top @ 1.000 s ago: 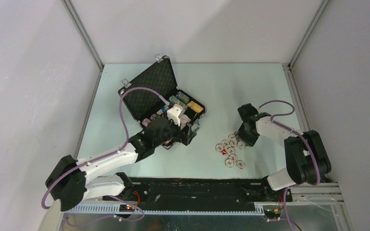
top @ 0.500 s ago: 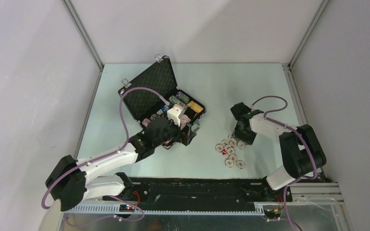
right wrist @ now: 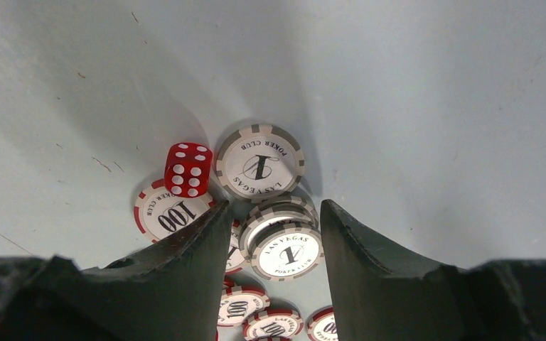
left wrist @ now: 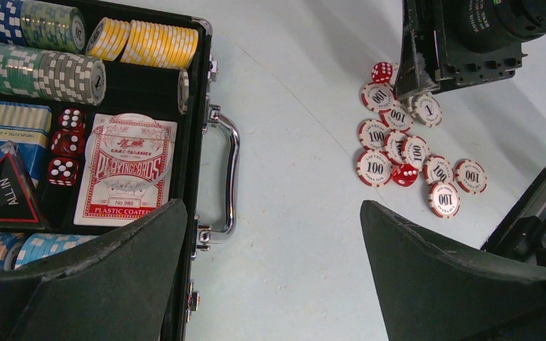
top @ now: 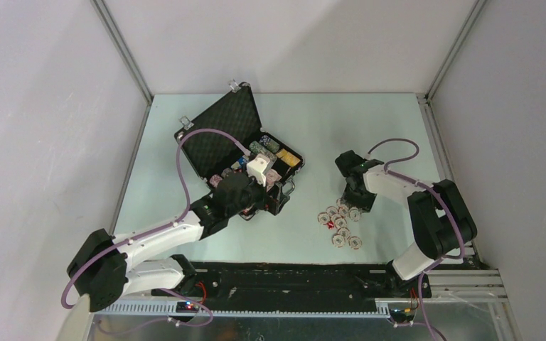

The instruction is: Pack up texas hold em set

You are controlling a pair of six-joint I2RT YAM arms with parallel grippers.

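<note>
Left arm stretched forward, left hand spread wide, right hand pointing down, fingers seemingly narrowly apart.

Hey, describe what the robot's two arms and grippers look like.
The left arm and right arm have white links with bulky black joints, each trailing a looping purple cable. The left gripper and right gripper have matte black, wedge-shaped fingers with scuffed edges.

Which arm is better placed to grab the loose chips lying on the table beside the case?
Right. The right gripper sits open directly over the loose chips, straddling a small stack of grey 1 chips. The left gripper is open beside the case handle, apart from them.
</note>
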